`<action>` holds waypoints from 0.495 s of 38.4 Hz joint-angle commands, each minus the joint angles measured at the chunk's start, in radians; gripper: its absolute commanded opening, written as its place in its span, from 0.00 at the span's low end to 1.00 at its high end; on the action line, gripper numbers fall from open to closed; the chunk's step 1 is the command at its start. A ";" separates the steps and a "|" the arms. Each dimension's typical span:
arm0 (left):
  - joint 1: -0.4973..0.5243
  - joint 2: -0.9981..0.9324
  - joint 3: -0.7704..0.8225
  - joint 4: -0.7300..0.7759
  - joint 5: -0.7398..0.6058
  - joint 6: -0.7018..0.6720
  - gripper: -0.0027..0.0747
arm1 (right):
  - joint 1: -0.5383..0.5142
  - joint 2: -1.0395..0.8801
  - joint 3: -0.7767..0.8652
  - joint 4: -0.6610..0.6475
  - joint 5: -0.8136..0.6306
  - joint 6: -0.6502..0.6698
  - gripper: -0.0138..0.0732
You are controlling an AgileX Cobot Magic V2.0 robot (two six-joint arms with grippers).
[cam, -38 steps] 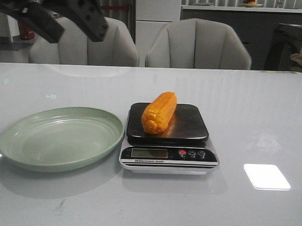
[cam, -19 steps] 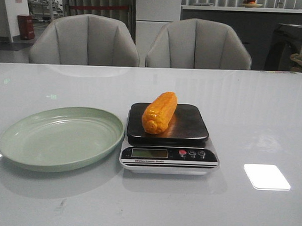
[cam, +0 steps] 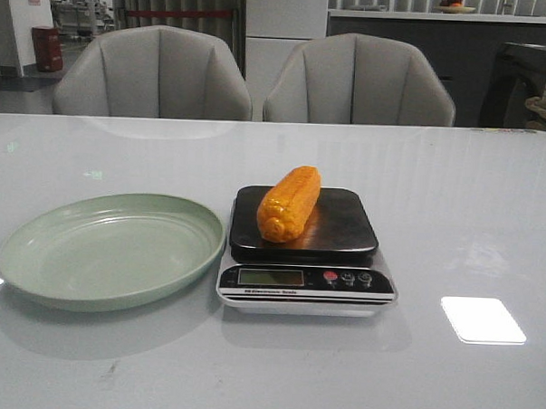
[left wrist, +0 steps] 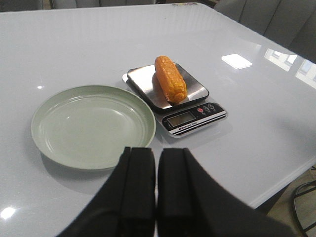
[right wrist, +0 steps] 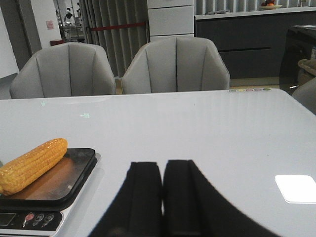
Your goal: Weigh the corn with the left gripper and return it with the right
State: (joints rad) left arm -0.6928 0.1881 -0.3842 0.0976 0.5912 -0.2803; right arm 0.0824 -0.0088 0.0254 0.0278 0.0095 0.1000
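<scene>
The orange-yellow corn (cam: 288, 202) lies on the dark pan of a small kitchen scale (cam: 342, 289) at the table's middle, and shows again in the wrist views (left wrist: 170, 85) (right wrist: 32, 165). No gripper touches it. My left gripper (left wrist: 156, 154) is shut and empty, held back over the near side of the table, apart from the green plate (left wrist: 44, 143). Off to the right of the scale (right wrist: 59, 192), my right gripper (right wrist: 163, 167) is shut too, with nothing in it. Neither gripper appears in the front view.
An empty green plate (cam: 34, 276) sits left of the scale. Two grey chairs (cam: 156, 73) (cam: 360, 77) stand behind the table's far edge. A bright light patch (cam: 483, 320) lies on the white table at the right.
Earlier a black arm hung at the upper left of the front view; it has since left that view. The corn, scale and plate have not moved.
</scene>
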 commanded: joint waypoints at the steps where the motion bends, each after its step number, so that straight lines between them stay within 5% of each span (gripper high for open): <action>1: -0.002 0.008 -0.027 0.008 -0.032 0.000 0.20 | -0.003 -0.019 0.003 -0.010 -0.116 -0.005 0.35; 12: -0.002 0.008 -0.027 0.010 -0.025 0.000 0.20 | 0.009 0.105 -0.214 -0.028 0.011 -0.005 0.35; 19: -0.002 0.008 -0.027 0.010 -0.025 0.000 0.20 | 0.009 0.331 -0.443 -0.028 0.274 -0.005 0.35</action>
State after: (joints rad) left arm -0.6928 0.1880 -0.3842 0.1015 0.6292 -0.2803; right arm 0.0906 0.2443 -0.3235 0.0123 0.2485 0.1000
